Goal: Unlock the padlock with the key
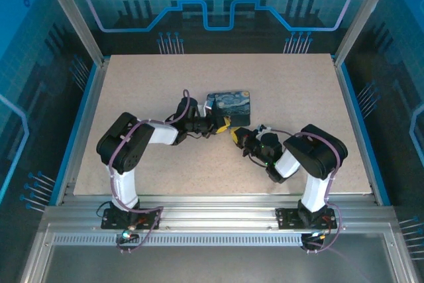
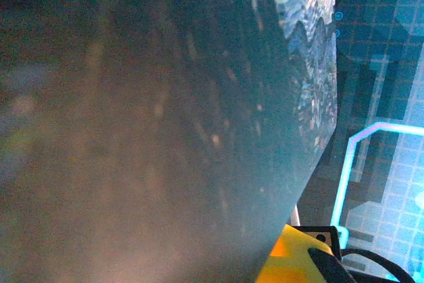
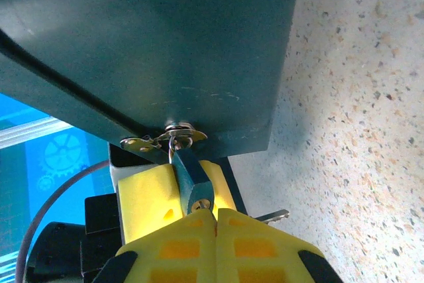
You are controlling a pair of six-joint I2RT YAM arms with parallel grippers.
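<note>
- The painted box [image 1: 228, 103] sits just beyond both end effectors. Steady it so the hasp can't swing.
- Left end effector [image 1: 220, 126]: at the box's near edge; it is clamped.
- Right end effector [image 3: 215, 220]: fingers pressed together, directly beneath the padlock [image 3: 192, 187].
- The key [image 3: 275, 215] pokes out just right of those fingertips. Align it with the keyway before pushing.

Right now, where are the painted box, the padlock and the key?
painted box [image 1: 228, 103]: top external view, on its starry lid.
padlock [image 3: 191, 185]: right wrist view, on the middle of its dark body.
key [image 3: 274, 215]: right wrist view, on its silvery end that shows.
</note>
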